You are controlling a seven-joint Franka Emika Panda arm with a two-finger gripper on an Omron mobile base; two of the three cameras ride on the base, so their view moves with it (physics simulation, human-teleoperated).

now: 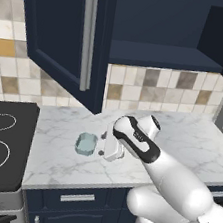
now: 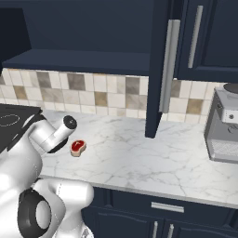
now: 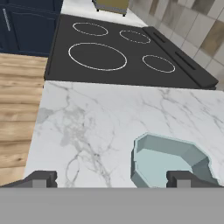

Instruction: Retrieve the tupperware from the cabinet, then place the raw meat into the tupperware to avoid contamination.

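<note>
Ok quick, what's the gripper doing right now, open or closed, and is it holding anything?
Gripper: open, jaws spread wide and holding nothing; the tupperware sits on the counter just beyond one fingertip.

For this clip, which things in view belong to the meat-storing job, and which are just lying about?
Part of the job:
tupperware, on the counter
raw meat, on the counter, outside the tupperware
cabinet, door open
gripper, open beside the tupperware

Just lying about:
stove
coffee machine
drawers
</note>
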